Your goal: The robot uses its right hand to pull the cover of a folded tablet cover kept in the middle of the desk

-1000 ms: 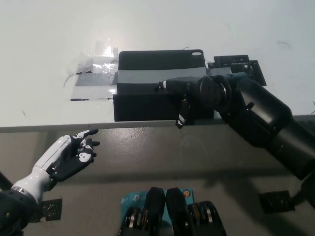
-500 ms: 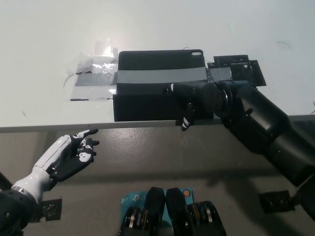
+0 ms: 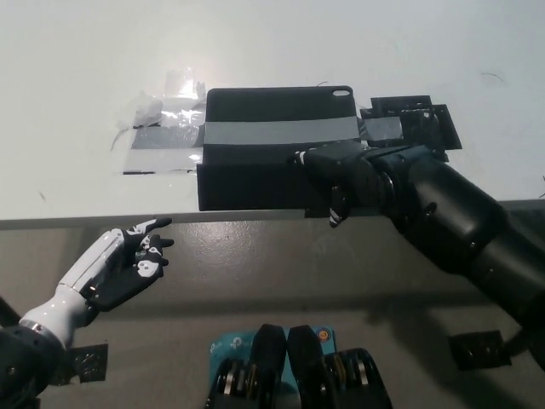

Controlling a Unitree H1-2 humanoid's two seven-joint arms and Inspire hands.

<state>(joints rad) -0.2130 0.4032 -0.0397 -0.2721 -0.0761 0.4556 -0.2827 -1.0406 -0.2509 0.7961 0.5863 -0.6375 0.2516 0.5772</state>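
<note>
At the surface's near edge, the black right robot hand curls onto the tablet cover — flap unopened, pull pending (white left robot hand idles below, fingers spread).

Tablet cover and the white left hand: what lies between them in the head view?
Only the bare front edge of the white desk and the grey floor below it separate the tablet cover from the left hand.

White desk with a bright glare patch up top, grey floor below its edge.
</note>
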